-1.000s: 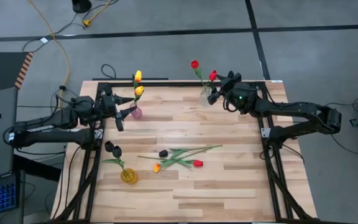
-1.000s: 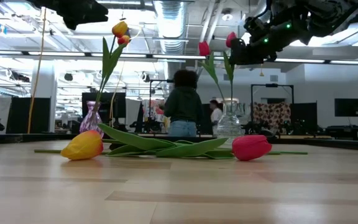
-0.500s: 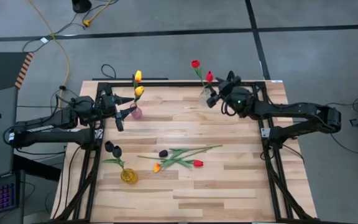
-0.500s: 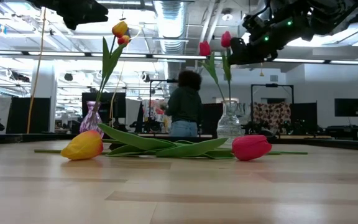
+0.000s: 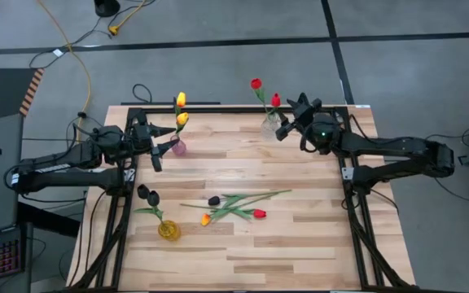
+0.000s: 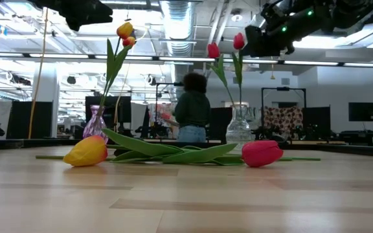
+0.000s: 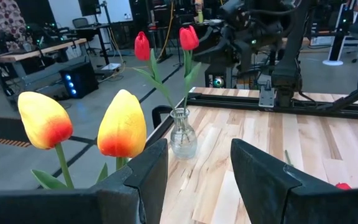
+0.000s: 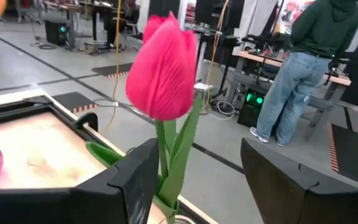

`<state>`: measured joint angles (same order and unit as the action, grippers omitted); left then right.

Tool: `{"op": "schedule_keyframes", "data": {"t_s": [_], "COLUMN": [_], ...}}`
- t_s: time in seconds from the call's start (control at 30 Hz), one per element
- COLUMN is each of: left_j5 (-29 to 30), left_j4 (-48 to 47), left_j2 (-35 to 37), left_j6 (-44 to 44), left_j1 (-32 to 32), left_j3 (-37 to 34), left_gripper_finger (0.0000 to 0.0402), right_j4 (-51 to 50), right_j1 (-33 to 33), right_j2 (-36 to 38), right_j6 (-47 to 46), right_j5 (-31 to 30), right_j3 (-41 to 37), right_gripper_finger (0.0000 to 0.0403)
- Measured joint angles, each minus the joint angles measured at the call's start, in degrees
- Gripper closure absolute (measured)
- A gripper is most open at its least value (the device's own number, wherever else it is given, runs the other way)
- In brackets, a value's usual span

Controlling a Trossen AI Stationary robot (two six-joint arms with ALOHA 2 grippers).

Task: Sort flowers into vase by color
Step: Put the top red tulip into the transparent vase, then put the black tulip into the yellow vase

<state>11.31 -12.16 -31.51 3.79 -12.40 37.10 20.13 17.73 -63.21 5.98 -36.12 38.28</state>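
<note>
From above: colours kept apart, two yellow tulips in the pink vase, two red tulips in the clear vase, dark ones in the yellow vase; three unsorted flowers flat mid-worktop. Right claw just beside the clear vase; left claw waiting by the pink vase.

Level view: red heads upright, stems standing in the vase.

Left wrist: fingers spread, nothing between.

Right wrist: fingers spread either side of the red tulip's stem, seemingly not touching, probably released.
</note>
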Motion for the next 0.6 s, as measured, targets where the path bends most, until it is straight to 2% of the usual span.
{"op": "schedule_keyframes", "data": {"t_s": [0.13,0.43,0.6], "left_j5": [0.0,0.0,0.0], "left_j4": [0.0,0.0,0.0], "left_j2": [0.0,0.0,0.0], "left_j6": [0.0,0.0,0.0], "left_j1": [0.0,0.0,0.0], "left_j3": [0.0,0.0,0.0], "left_gripper_finger": [0.0237,0.0237,0.0237], "right_j4": [-4.1,-16.7,-18.1], "right_j1": [-1.6,-8.3,-13.6], "right_j2": [2.9,7.9,8.0], "right_j6": [-1.1,-11.4,-16.1], "right_j5": [0.0,0.4,6.5], "right_j3": [0.0,0.0,0.0], "right_gripper_finger": [0.0148,0.0148,0.0148]}}
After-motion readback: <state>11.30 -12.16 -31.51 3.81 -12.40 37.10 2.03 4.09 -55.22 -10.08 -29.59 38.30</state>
